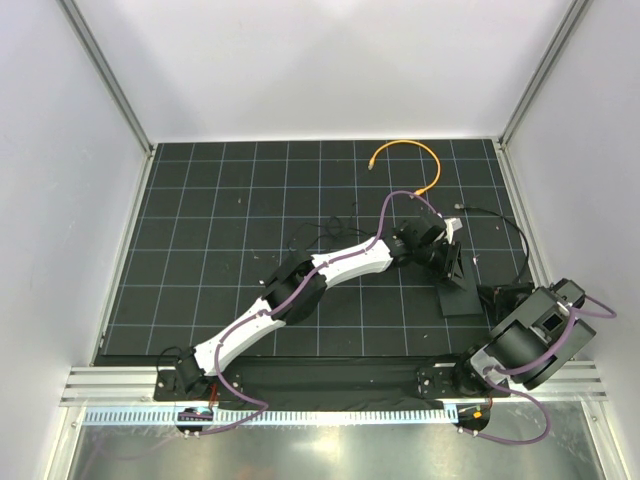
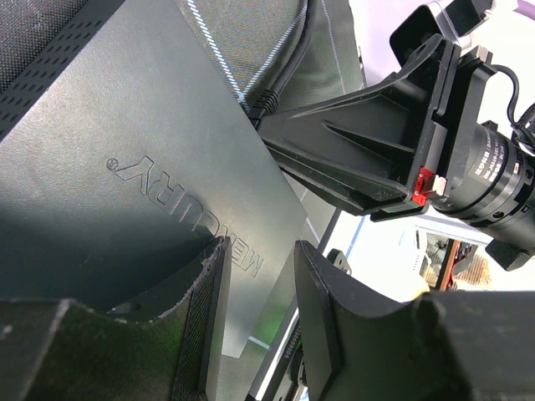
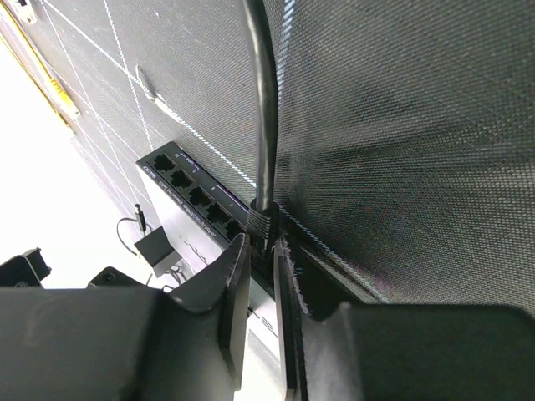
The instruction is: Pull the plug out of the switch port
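A: Top view first, count pls.
B: 2 arms. Left tool (image 1: 450, 268) reaches over 1 flat black switch (image 1: 462, 300), right-centre of the mat. Right tool (image 1: 492, 295) sits just beside its right side. 1 orange cable (image 1: 410, 144) at the back, 1 thin black wire (image 1: 512, 225) looping nr the right wall.
A: Surface, room?
B: Bench w/ black grid mat (image 1: 200, 250), white walls (image 1: 330, 60) on 3 sides, metal rail (image 1: 110, 385) along the near edge.
A: Left wrist?
B: 2 fingers (image 2: 205, 309) set apart, switch's edge btwn them. One lies over the logo face; can't tell if they clamp. 1 plug (image 2: 257, 104) w/ 1 black cable (image 2: 294, 50) sits in the switch's far edge, right tool's tip at it.
A: Right wrist?
B: Right tool narrow, pads tight on both sides of the plug, holding it. Plug is seated. Switch port itself is hidden behind plug + pads, at the row's end nearest the cam. 5 empty ports (image 3: 201, 198) beside it. 1 small black block (image 3: 155, 248) off the mat beyond.
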Available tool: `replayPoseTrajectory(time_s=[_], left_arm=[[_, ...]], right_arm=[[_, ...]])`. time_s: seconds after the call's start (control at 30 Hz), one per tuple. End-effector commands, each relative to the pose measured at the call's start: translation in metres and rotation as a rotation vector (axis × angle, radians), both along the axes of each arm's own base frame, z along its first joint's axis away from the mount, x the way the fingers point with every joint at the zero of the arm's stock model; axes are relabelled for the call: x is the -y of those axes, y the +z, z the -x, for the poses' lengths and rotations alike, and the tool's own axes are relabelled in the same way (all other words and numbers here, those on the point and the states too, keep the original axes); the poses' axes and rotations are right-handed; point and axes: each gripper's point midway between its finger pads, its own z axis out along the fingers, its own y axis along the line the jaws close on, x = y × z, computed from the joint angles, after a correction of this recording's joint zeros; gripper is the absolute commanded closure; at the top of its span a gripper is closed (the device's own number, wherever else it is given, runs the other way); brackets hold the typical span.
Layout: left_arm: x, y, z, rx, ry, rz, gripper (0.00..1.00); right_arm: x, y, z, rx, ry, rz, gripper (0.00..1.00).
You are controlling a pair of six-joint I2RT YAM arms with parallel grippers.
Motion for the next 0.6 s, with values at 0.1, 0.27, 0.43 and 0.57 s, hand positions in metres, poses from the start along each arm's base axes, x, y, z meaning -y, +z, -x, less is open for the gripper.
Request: replayPoseTrajectory(time_s=[0.1, 0.27, 0.43, 0.57], left_arm=[[-0.002, -0.018, 0.003, -0.012, -0.014, -0.022, 0.59], [-0.009, -0.029, 0.003, -0.022, 0.001, -0.060, 0.60], [-0.016, -0.039, 0.006, -0.035, 0.004, -0.099, 0.60], [-0.025, -0.056, 0.007, -0.058, 0.017, -0.161, 0.60]], right_arm=[[0.008, -0.005, -0.001, -0.025, 0.004, 0.052, 0.89], [0.010, -0.007, 0.003, -0.011, -0.044, 0.107, 0.99], [0.019, -0.007, 0.005, -0.013, -0.080, 0.183, 0.99], [0.028, -0.004, 0.005, -0.018, -0.096, 0.223, 0.99]])
